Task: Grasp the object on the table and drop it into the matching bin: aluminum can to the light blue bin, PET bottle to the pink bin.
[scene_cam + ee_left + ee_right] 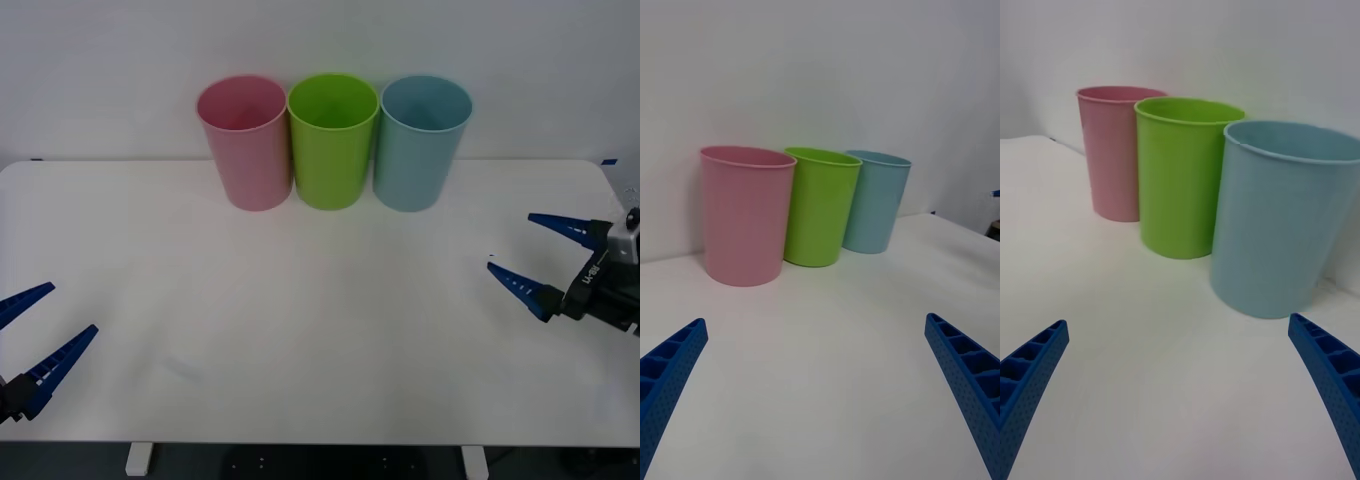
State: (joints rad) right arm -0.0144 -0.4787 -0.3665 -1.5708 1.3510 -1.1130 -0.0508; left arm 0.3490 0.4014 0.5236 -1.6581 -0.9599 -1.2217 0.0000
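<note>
The aluminum can, judged light, thin-walled, slippery and dentable, wants a mid-body grasp; left gripper (30, 335) and right gripper (535, 255) hover wide-fingered over the bench (320, 320).

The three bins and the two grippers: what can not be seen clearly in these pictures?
- Pink bin, lime green bin, light blue bin: bottoms inside hidden by their own walls, all views.
- Left gripper: body cut off by the front view's left edge.
- Right gripper: arm cut off by the right edge.
</note>
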